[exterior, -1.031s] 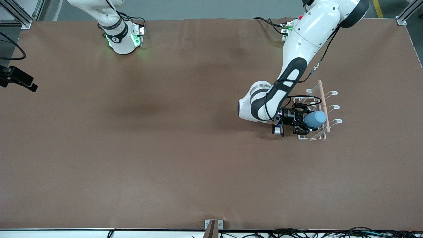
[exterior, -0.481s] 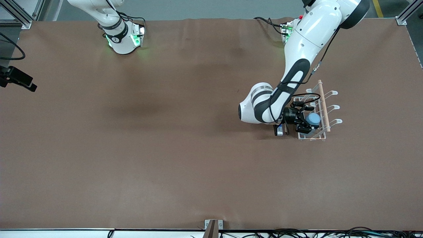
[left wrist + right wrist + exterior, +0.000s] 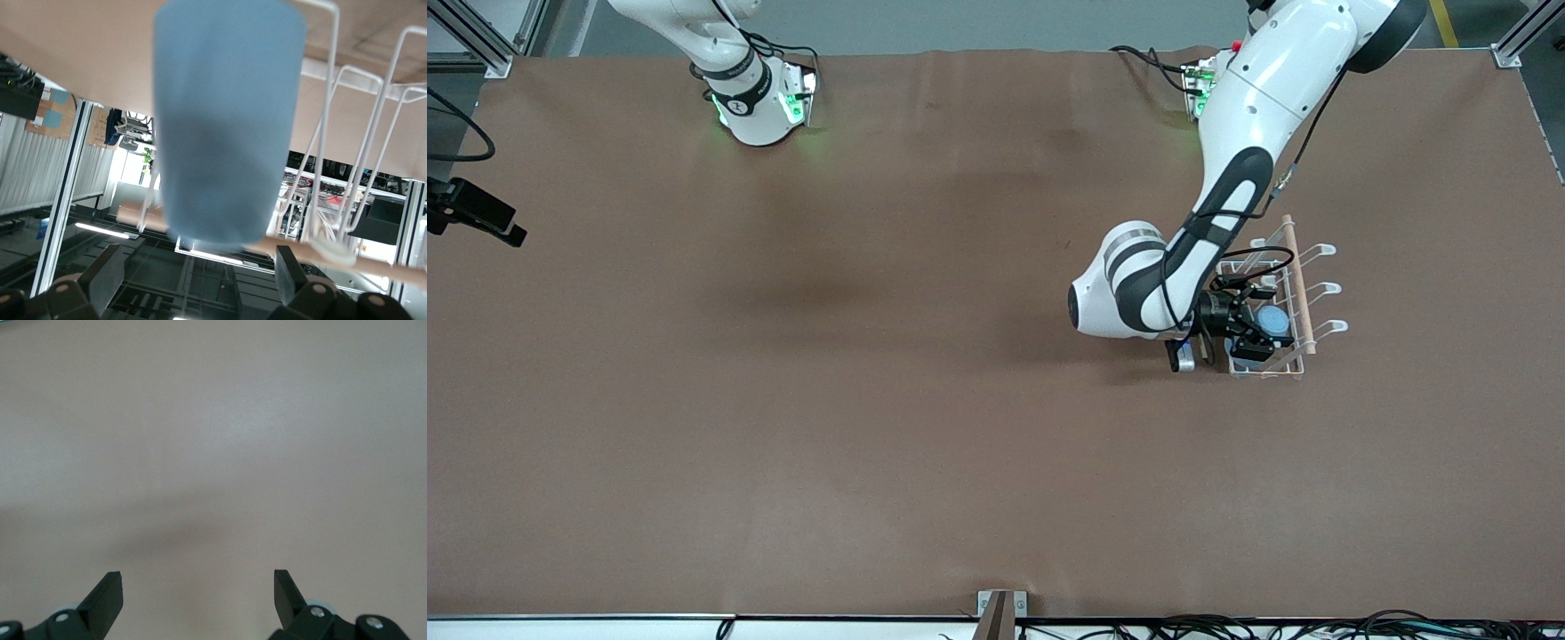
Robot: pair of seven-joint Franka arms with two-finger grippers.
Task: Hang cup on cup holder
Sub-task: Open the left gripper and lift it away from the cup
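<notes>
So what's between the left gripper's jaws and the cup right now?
Nothing. In the left wrist view the left gripper has its jaws spread, with open gaps on either side of the cup, which sits inverted among the cup holder's wire prongs.

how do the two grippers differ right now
The left gripper is low over the cup holder, its open fingers wide of the blue cup on the rack; the right gripper faces only bare table and waits. The left arm reaches across the table; the right arm's gripper is at the left edge of the front view. Both are open.
</notes>
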